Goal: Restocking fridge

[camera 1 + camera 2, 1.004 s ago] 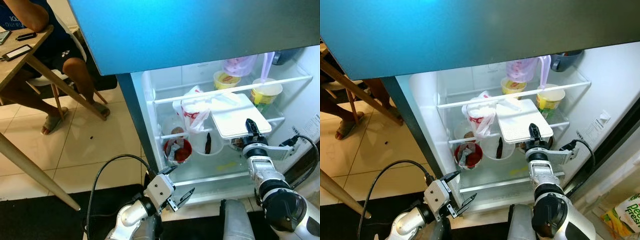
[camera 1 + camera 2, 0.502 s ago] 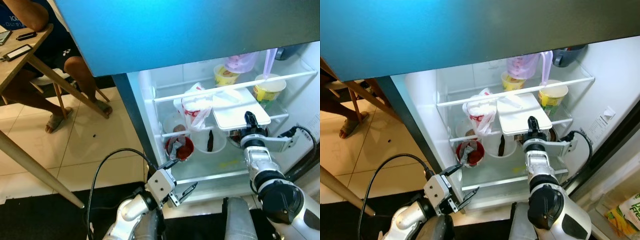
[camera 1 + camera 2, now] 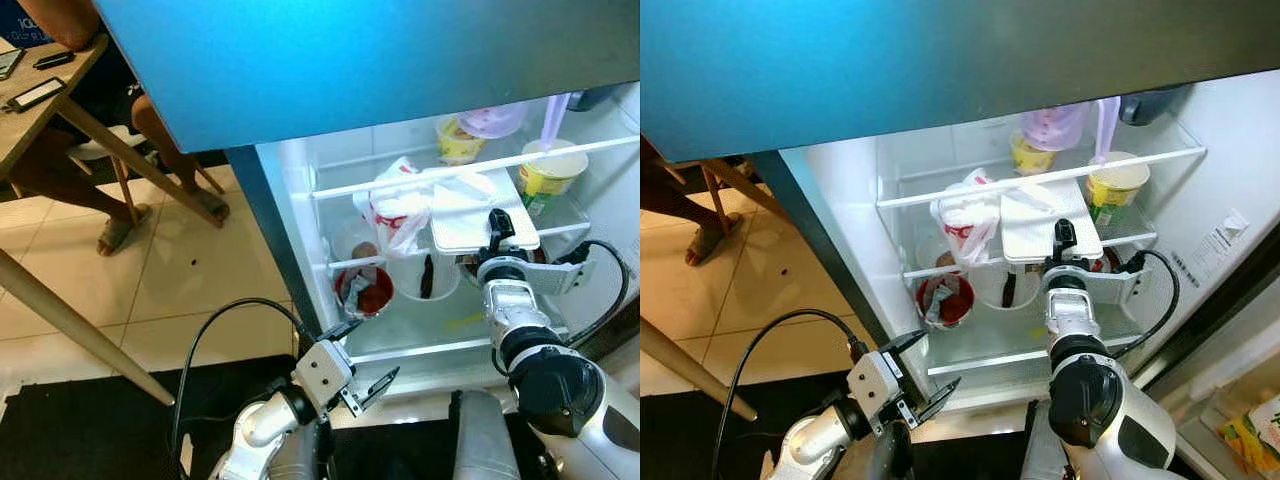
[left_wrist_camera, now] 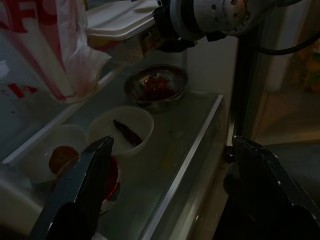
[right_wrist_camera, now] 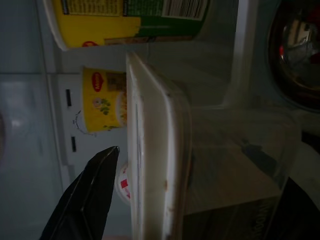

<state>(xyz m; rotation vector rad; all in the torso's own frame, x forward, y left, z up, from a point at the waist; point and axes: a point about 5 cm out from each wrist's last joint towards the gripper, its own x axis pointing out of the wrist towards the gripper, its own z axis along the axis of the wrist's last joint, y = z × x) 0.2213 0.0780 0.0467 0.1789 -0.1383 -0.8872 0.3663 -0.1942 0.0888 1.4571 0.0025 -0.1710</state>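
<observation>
- A white lidded container [image 3: 478, 215] sits on the fridge's glass shelf [image 3: 560, 215], right of centre in the left eye view, between a red-printed plastic bag [image 3: 397, 210] and a yellow-green cup [image 3: 543, 177].
- The right pincer [image 3: 497, 232] has its black fingers parted around the container's near edge; in the right wrist view one finger [image 5: 87, 197] lies alongside the white lid.
- Below the shelf stand a red bowl [image 3: 366, 293], a white bowl [image 3: 424, 278] and a dark metal bowl [image 4: 156, 86].
- The left pincer [image 3: 362, 362] hangs low before the fridge, fingers spread wide and holding nothing.
- In the upper left, a person's legs [image 3: 160, 130] show beside a wooden tabletop [image 3: 25, 125].
</observation>
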